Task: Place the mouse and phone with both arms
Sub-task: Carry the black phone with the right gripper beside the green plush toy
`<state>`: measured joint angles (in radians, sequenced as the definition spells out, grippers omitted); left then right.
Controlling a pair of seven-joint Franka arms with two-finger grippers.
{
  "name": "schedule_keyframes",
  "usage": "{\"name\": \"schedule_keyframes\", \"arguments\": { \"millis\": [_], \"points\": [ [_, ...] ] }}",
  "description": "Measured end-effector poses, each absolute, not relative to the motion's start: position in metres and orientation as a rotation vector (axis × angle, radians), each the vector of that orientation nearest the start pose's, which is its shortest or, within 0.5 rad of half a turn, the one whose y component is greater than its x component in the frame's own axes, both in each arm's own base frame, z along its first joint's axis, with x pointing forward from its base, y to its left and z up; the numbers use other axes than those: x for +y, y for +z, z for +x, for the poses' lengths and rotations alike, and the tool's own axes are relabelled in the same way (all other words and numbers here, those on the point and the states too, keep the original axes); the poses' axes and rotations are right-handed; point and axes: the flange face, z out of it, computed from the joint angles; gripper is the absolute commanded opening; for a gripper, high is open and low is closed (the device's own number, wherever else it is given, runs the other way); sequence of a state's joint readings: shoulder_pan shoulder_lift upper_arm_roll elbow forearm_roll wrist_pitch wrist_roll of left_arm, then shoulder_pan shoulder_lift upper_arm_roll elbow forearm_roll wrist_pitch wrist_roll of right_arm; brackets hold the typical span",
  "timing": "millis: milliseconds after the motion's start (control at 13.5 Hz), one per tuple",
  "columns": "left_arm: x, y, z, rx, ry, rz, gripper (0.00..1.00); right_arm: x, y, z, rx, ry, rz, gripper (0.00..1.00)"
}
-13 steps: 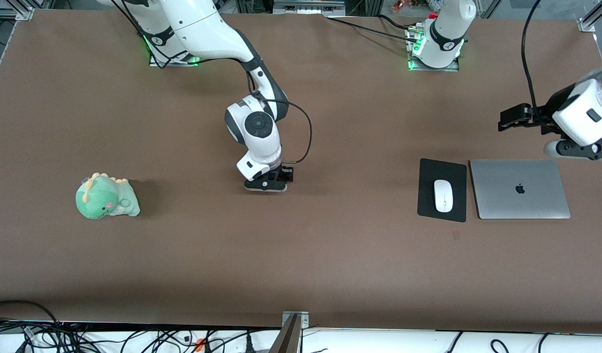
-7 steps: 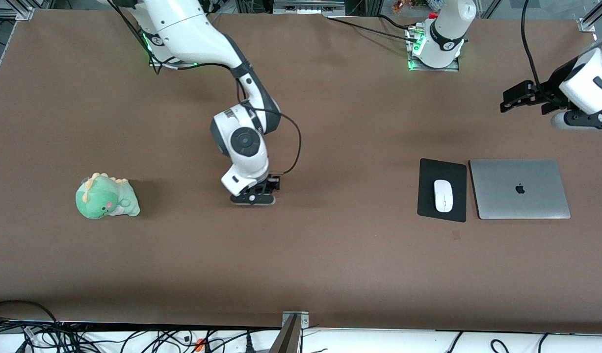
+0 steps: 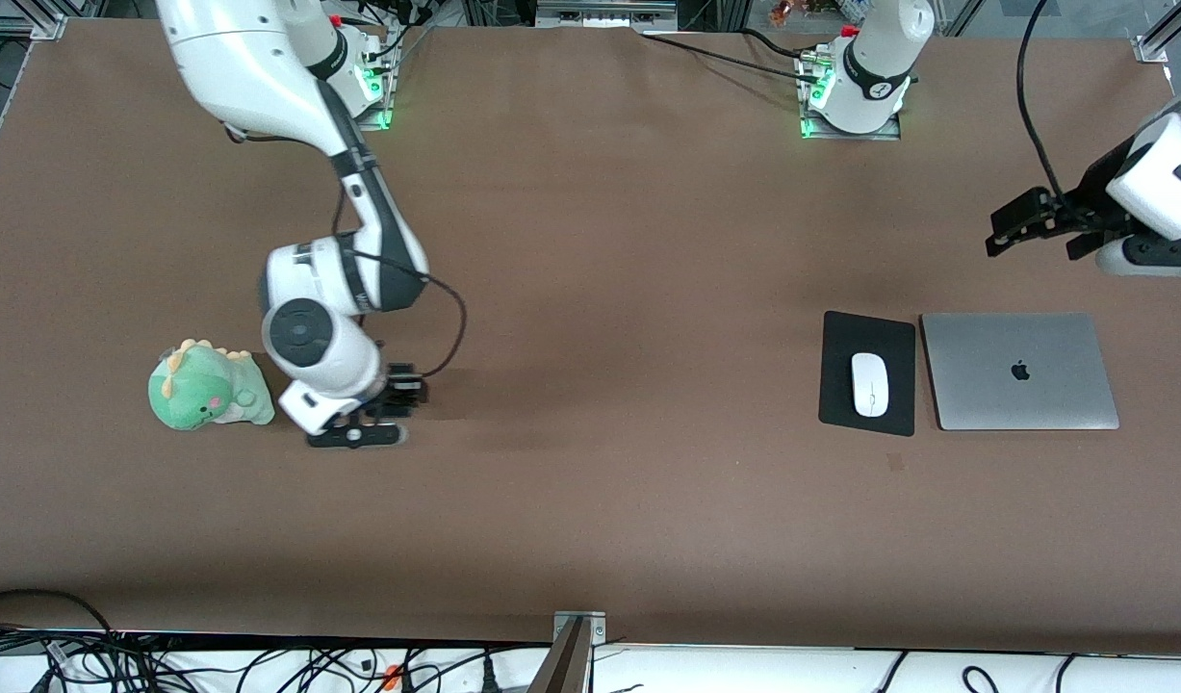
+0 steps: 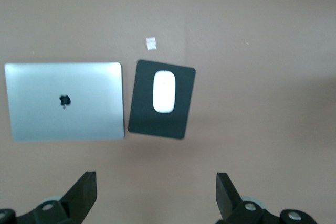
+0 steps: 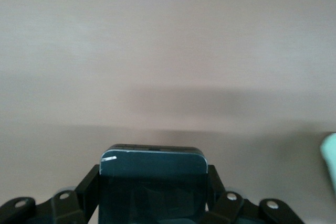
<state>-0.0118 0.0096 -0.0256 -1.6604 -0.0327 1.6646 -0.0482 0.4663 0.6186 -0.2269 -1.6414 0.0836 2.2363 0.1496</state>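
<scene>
Right gripper clamped on phone, over table beside plush dinosaur. Left gripper spread wide, waiting above mouse on mouse pad.

The right gripper, clamped on the small black rounded phone, hangs over bare brown table with the green plush dinosaur just beside it as the only obstacle. The left gripper, jaws spread, hangs over open table, above the white mouse, black mouse pad and closed silver laptop.
</scene>
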Motion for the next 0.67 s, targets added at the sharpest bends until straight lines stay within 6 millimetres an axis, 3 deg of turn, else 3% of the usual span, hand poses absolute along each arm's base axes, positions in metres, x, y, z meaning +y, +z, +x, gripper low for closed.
{"name": "schedule_keyframes", "arguments": {
  "millis": [149,297,446,669],
  "points": [
    [-0.027,0.569,0.566,-0.001,-0.028,-3.145,1.00,0.131,0.245,0.649,-0.139,-0.106,-3.192,0.12],
    [-0.029,0.566,0.563,0.007,-0.028,-3.139,1.00,0.097,0.216,0.623,-0.158,-0.190,-3.189,0.12],
    [-0.031,0.570,0.558,0.013,-0.018,-3.138,1.00,0.083,0.194,0.600,-0.165,-0.232,-3.191,0.12],
    [-0.037,0.573,0.551,0.032,0.015,-3.136,1.00,0.080,0.180,0.585,-0.168,-0.255,-3.191,0.17]
  ]
}}
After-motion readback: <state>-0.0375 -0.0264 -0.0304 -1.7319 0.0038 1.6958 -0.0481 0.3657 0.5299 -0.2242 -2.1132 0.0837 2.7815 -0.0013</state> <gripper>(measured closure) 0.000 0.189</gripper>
